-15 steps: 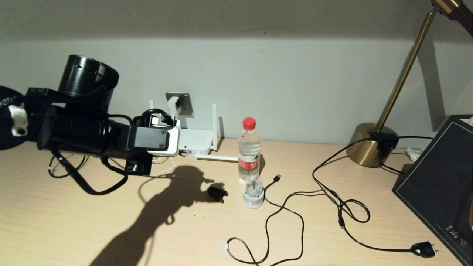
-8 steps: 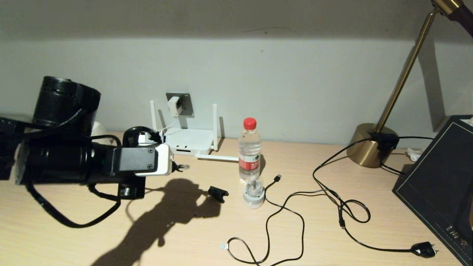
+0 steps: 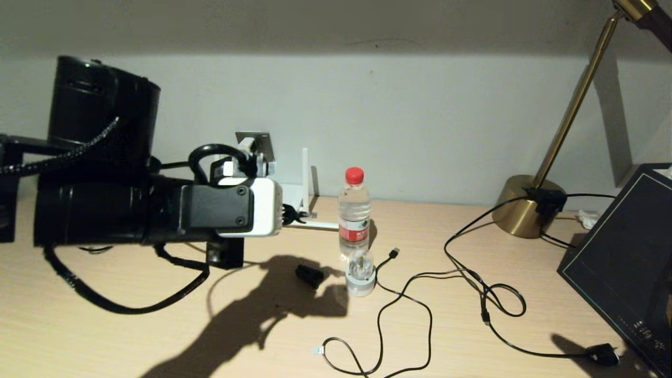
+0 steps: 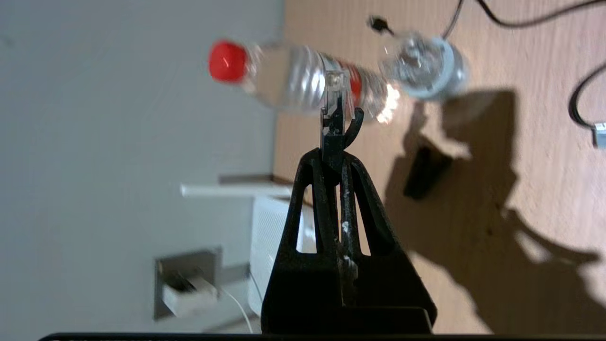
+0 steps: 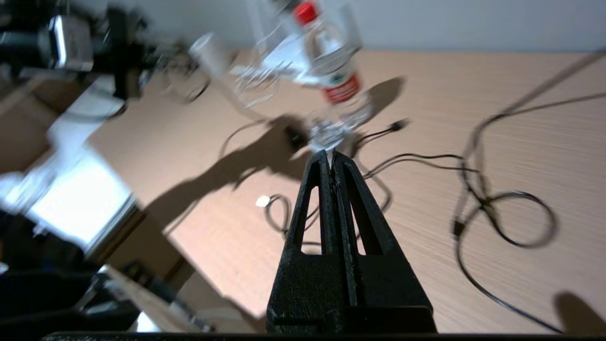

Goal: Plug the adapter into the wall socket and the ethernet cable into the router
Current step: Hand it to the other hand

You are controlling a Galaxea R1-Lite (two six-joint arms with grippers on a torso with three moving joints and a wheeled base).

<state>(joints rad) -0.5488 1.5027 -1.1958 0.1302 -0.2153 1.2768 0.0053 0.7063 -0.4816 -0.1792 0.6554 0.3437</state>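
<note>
My left gripper [image 4: 332, 158] is shut on the ethernet cable's black boot, and its clear clip connector [image 4: 334, 84] sticks out past the fingertips. In the head view the left gripper [image 3: 290, 212] hangs above the desk just in front of the router [image 3: 292, 195], near its right upright antenna [image 3: 304, 173]. My wrist hides most of the white router box [image 4: 271, 222]. The white adapter [image 4: 190, 294] sits in the grey wall socket [image 4: 163, 265], its thin cord trailing down. The wall socket [image 3: 264, 142] shows partly above my wrist. My right gripper [image 5: 331, 158] is shut and empty above the desk's front right.
A water bottle with a red cap [image 3: 354, 212] stands right of the left gripper. In front of it are a small clear bulb on a white base [image 3: 360, 274] and a small black block [image 3: 310, 275]. Black USB cable [image 3: 404, 296], lamp cord and black plug [image 3: 602, 355], brass lamp [image 3: 525, 210], dark box [image 3: 625, 257].
My left arm drew back and lower with the connector, then swung up and right to the router's right side. A shadow has appeared at the desk's front right.
</note>
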